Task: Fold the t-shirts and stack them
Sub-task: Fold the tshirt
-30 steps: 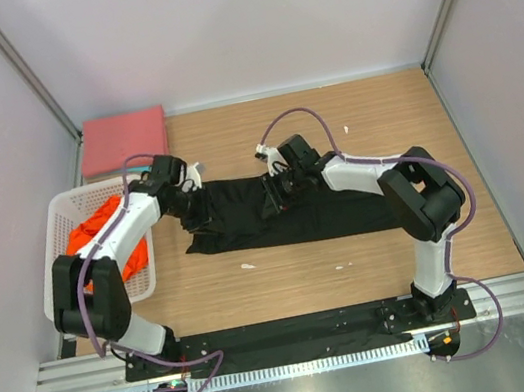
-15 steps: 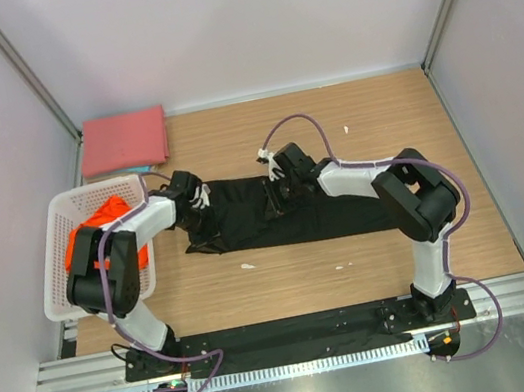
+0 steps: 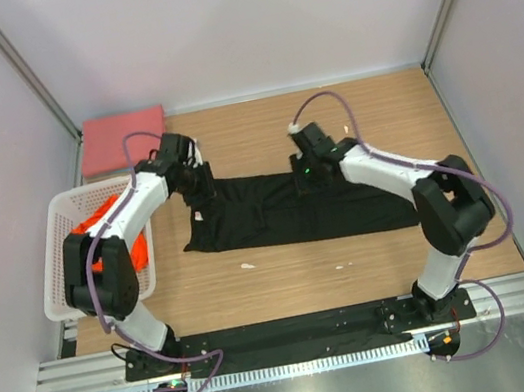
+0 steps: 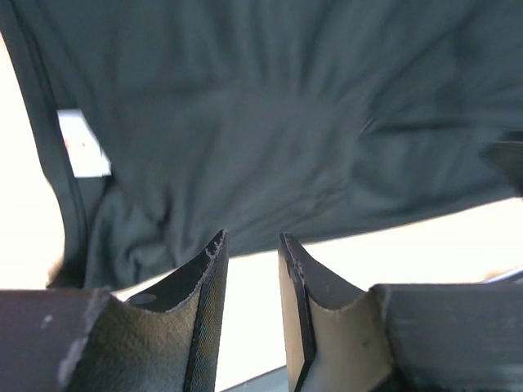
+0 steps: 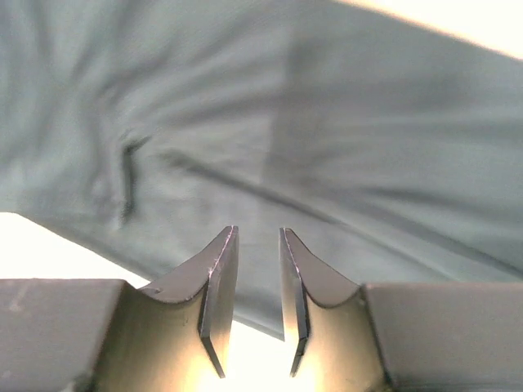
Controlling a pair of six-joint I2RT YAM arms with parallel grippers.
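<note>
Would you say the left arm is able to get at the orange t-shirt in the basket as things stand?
Probably yes: the orange t-shirt lies exposed in the open-topped basket right beside that arm, and the left gripper, over the black t-shirt, looks empty.

We note black t-shirt right of basket, laid flat on table as long wrinkled strip, left end bunched. Pinkish-red t-shirt, folded into neat rectangle, just beyond basket's far edge. Bright orange t-shirt crumpled inside basket.

Pale walls enclose a wooden table under even light.
</note>
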